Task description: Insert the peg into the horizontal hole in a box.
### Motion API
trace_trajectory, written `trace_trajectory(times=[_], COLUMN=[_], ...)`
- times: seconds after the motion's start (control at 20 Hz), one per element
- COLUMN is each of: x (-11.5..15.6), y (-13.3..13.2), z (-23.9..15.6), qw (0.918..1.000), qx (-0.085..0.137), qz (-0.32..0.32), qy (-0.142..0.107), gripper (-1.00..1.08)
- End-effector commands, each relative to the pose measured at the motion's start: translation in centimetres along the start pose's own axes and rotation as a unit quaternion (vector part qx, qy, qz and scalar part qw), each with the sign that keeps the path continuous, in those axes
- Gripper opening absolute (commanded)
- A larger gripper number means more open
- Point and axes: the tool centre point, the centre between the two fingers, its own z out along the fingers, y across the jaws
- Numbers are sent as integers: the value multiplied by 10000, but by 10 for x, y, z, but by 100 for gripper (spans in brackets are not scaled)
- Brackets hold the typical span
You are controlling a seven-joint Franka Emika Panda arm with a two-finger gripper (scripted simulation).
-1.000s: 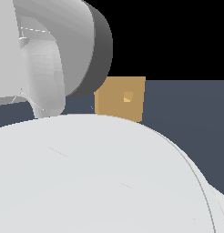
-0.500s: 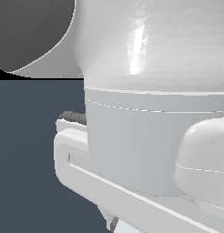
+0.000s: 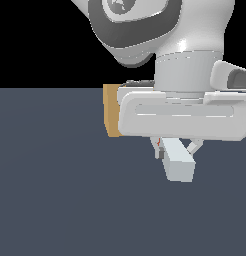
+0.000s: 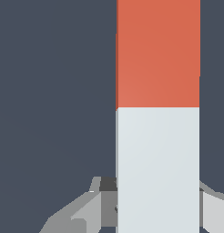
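In the exterior view my gripper (image 3: pixel 176 148) hangs below the white hand and is shut on the peg (image 3: pixel 179 164), whose pale grey-white end points toward the camera; only a sliver of red shows between the fingers. The tan box (image 3: pixel 111 111) stands behind the hand toward the exterior view's left, mostly covered by it. The hole is hidden. In the wrist view the peg (image 4: pixel 158 91) fills the frame lengthwise, orange-red half far, white half near, with grey fingers (image 4: pixel 82 214) on either side of its near end.
The dark blue-grey floor (image 3: pixel 55 190) spreads under everything. The arm's large white and grey links (image 3: pixel 160 30) fill the upper part of the exterior view.
The arm, which blocked most of the exterior view, has swung back, so the whole hand, the held peg and an edge of the box now show.
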Motion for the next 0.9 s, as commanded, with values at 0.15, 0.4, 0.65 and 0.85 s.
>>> trace_trajectory(times=[0.15,0.4,0.65,0.85], x=[74,125,141,141], y=[6,0,-4,-5], z=[-23,-37,-42,-40], qw=[9956,9874,9840,9840], qx=[-13,-12,-10,1], qz=[-936,-1580,-1782,-1781], qy=[0,5,9,12], gripper=[-100,-100,-100,-100])
